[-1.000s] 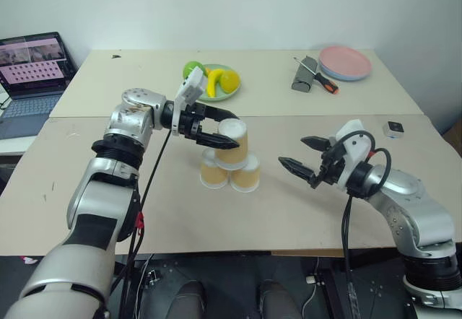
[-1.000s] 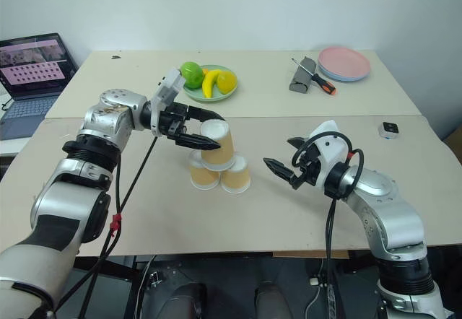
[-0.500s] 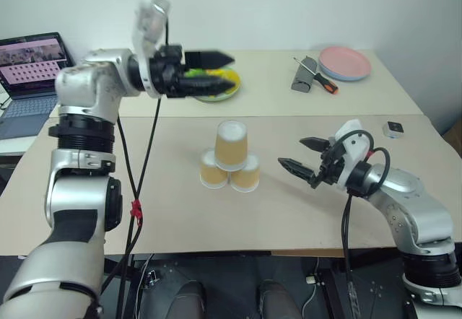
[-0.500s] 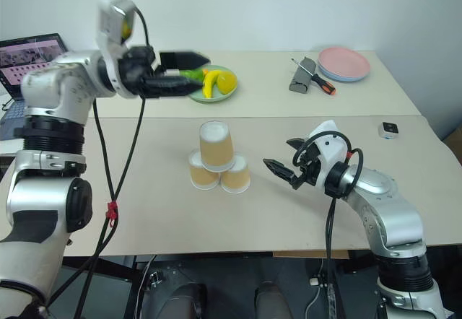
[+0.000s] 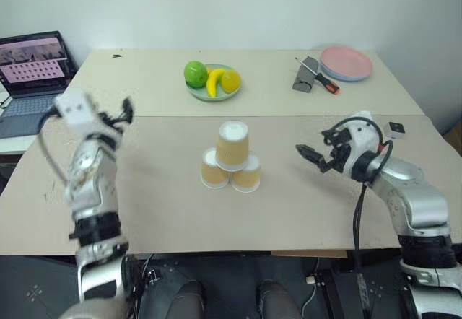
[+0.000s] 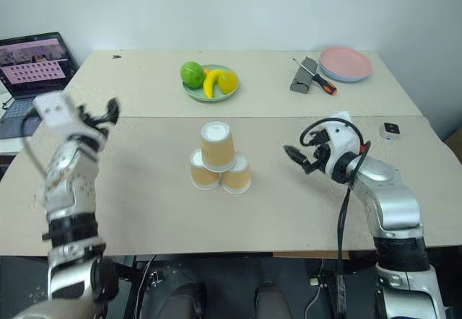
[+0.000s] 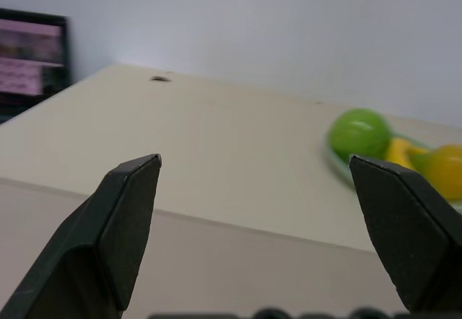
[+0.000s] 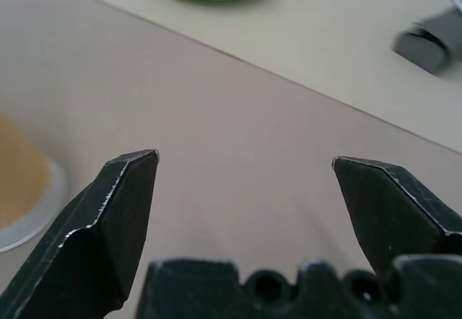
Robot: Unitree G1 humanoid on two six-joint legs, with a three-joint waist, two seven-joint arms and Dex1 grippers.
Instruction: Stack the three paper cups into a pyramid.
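The three paper cups stand as a pyramid at the table's middle: two tan cups side by side, left [image 5: 212, 172] and right [image 5: 247, 176], with the third [image 5: 232, 146] on top. My left gripper [image 5: 123, 111] is far off to their left, open and empty; the left wrist view shows its fingers [image 7: 123, 211] spread wide over bare table. To the right of the stack my right gripper [image 5: 315, 148] points toward it, open and empty, a hand's width away. The edge of one cup [image 8: 22, 182] shows beside the right gripper's finger.
A green plate of fruit [image 5: 213, 88] sits behind the cups. At the back right are a pink plate [image 5: 346, 63], a screwdriver [image 5: 323, 80] and a grey block [image 5: 302, 81]. A laptop [image 5: 32, 73] stands far left. A small black device [image 5: 395, 127] lies near the right edge.
My left arm let go of the top cup, rose, then swung far left and down. My right gripper drew slightly right and back. The stack stayed put.
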